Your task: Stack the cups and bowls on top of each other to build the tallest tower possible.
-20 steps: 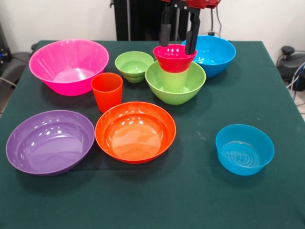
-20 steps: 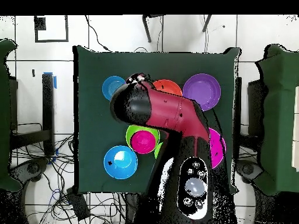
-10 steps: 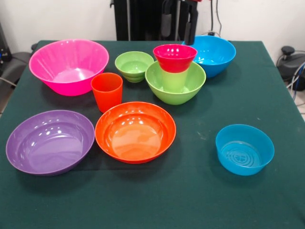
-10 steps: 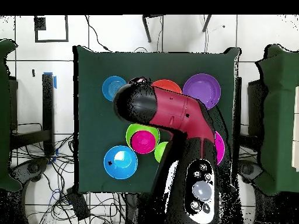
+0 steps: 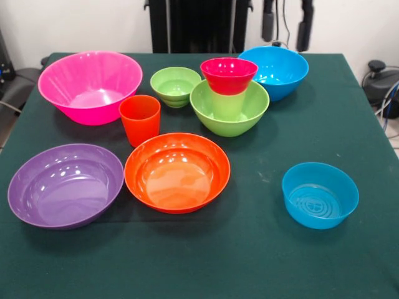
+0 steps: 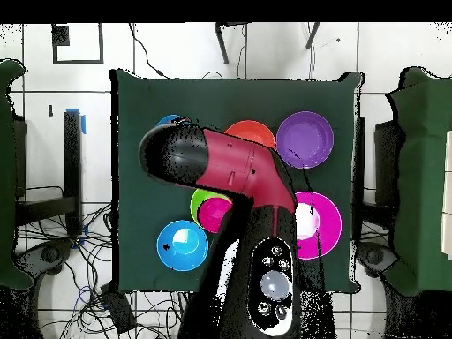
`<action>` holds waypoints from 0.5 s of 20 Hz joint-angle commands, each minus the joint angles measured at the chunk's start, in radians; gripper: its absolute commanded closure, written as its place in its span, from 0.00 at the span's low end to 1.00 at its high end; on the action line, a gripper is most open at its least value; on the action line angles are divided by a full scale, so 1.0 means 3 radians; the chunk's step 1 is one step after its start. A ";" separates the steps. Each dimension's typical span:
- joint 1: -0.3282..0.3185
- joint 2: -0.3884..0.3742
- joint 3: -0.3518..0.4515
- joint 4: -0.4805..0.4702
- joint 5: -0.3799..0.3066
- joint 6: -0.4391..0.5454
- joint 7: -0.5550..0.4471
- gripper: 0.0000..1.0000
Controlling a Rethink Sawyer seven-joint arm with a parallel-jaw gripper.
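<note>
Tool (image 5: 287,26) open and empty at upper right of frame, small blue bowl (image 5: 320,195) far below at lower right.

The tower (image 5: 229,93) stands upright: a small red bowl (image 5: 229,73) on a lime cup (image 5: 227,104) inside a medium green bowl (image 5: 229,116). An orange cup (image 5: 139,119) stands beside the orange bowl (image 5: 177,172); pink (image 5: 90,86), purple (image 5: 65,184), small green (image 5: 175,85) and two blue bowls (image 5: 277,70) sit open-side up.
</note>
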 commanded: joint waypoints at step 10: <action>0.0535 0.0486 -0.0190 0.0540 -0.0001 -0.0447 0.0820 0.00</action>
